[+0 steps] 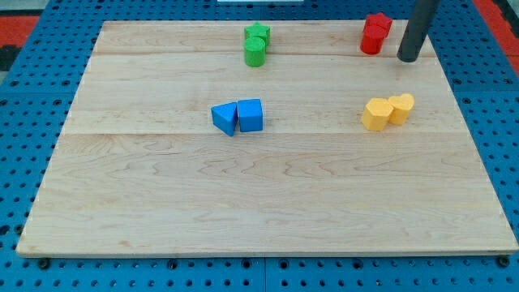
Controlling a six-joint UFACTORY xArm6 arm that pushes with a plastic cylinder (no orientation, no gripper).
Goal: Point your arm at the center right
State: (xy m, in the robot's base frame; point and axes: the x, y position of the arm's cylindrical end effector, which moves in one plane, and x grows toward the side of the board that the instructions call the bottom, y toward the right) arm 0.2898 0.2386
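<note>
My tip (409,58) is at the view's top right, on the wooden board (268,203). It stands just right of two touching red blocks (375,33), one a star shape and one a cylinder. Two yellow blocks (387,111) sit together below and slightly left of the tip, at the board's right middle; the left one is a hexagon (375,115), the right one heart-like (401,107). The tip touches no block.
A green star (258,34) and green cylinder (255,53) sit together at the top centre. A blue triangle (225,118) and blue cube (250,115) touch at the board's middle. A blue pegboard (495,122) surrounds the board.
</note>
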